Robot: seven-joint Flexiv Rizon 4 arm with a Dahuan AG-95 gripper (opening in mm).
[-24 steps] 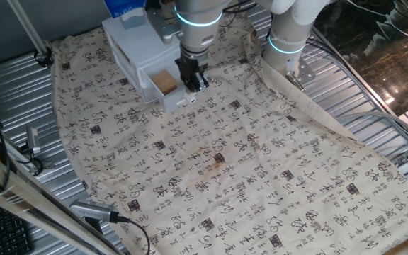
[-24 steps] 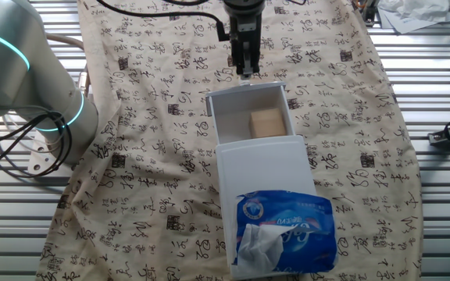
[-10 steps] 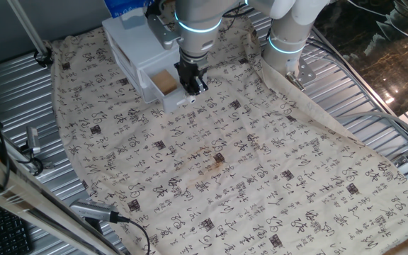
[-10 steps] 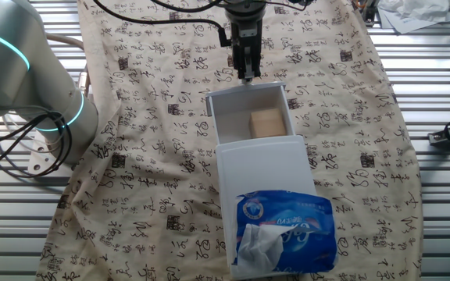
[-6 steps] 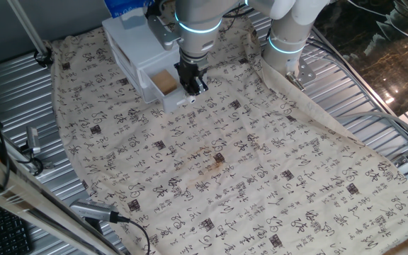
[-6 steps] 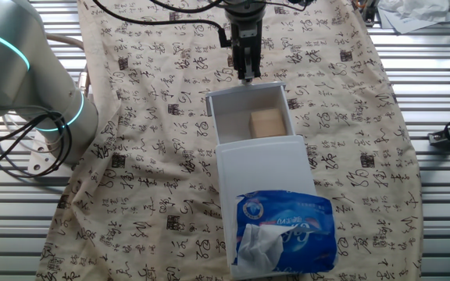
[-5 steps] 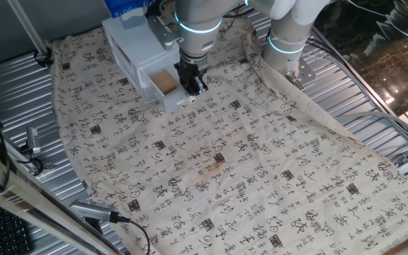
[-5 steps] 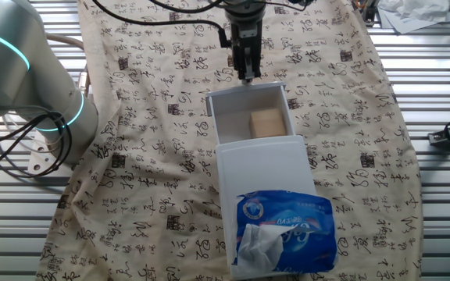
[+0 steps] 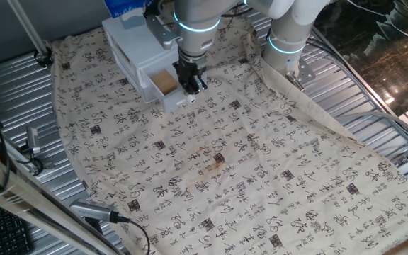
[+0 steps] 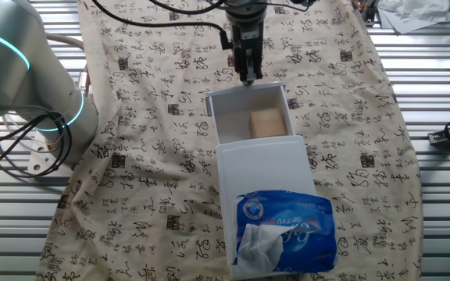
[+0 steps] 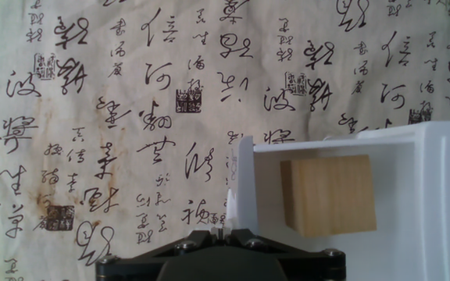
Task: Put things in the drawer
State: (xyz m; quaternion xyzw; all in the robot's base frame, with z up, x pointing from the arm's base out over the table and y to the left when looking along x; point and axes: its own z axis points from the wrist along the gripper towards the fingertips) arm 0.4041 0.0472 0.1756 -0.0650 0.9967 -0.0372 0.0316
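The tan wooden cube (image 10: 267,122) (image 9: 164,81) (image 11: 330,194) lies inside the open white drawer (image 10: 225,117) (image 9: 151,69) (image 11: 436,156), which is pulled out of the small white cabinet (image 10: 264,160) (image 9: 122,39). My gripper (image 10: 248,76) (image 9: 192,86) (image 11: 226,230) points down just outside the drawer's front wall, with its fingers pressed together. Its tips sit right at the small white knob (image 11: 230,204) on that wall. Nothing is held between the fingers.
A blue tissue pack (image 10: 283,226) lies on top of the cabinet. The cloth with black characters (image 9: 246,163) covers the table, and ribbed metal (image 9: 6,99) lies round it. The arm's white base (image 10: 22,86) stands beside the cloth.
The gripper has crept a little closer to the drawer's front. Neither the drawer nor the cube has visibly shifted.
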